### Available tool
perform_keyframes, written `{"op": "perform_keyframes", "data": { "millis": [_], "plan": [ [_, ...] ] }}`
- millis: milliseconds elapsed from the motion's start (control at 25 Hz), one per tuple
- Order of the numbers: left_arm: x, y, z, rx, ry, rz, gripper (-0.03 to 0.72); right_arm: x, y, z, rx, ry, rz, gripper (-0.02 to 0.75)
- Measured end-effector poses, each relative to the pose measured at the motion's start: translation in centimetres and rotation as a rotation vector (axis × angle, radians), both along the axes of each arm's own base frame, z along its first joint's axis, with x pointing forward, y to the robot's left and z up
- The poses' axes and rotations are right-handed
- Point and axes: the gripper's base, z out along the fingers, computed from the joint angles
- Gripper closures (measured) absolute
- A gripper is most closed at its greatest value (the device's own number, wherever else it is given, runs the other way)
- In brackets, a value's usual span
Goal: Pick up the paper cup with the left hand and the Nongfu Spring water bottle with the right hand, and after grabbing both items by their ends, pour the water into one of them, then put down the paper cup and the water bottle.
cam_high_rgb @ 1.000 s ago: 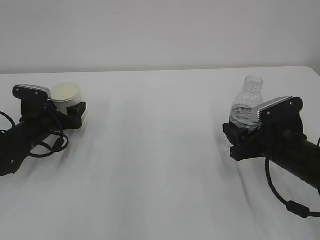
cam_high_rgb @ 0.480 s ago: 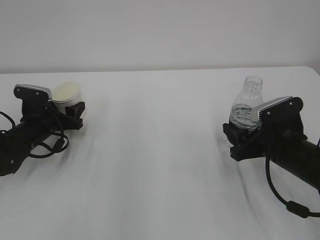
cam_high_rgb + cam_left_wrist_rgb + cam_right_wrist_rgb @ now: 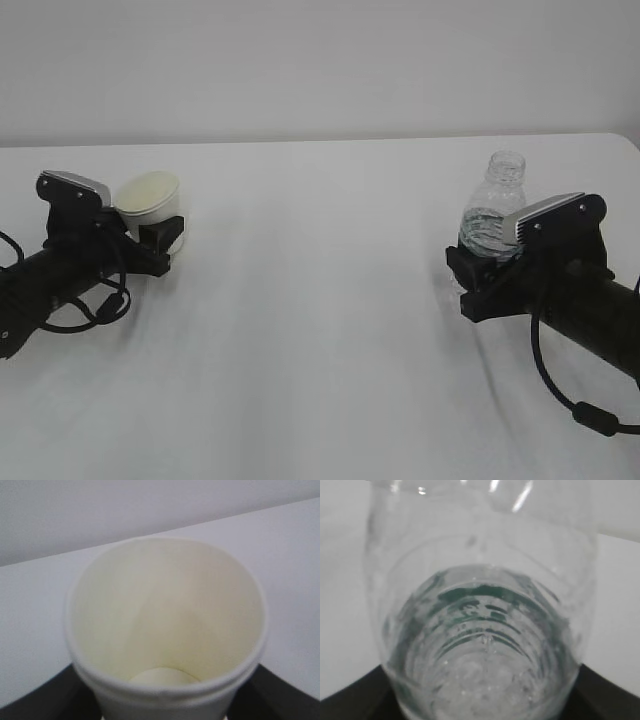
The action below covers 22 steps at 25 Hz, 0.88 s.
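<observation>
Now paper cup [image 3: 152,201] tilted leftward, shifted with left end effector [image 3: 150,243].

The exterior view looks across the desk [image 3: 320,330] from the front, slanting down, facing the back wall, taking in both arms. The left wrist view sits just behind its jaws, looking down into the paper cup [image 3: 165,630] between them. The right wrist view, equally close, faces the Nongfu Spring water bottle [image 3: 485,630]. The exterior view also shows the cup [image 3: 150,195] and the bottle [image 3: 493,210].

white cup [image 3: 152,202], green-banded clear bottle [image 3: 492,212]
</observation>
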Motion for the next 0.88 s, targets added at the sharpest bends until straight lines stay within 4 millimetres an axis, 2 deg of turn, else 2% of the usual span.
{"op": "perform_keyframes", "data": {
  "millis": [560,880],
  "plan": [
    [-2.2,-1.3,3.1,-0.019,-0.013,-0.191,0.229,0.0,0.0,0.0,0.0,0.0,0.0,0.248],
    [-3.1,-2.4,3.3,-0.046,0.032,-0.34,0.229,0.0,0.0,0.0,0.0,0.0,0.0,0.248]
  ]
}}
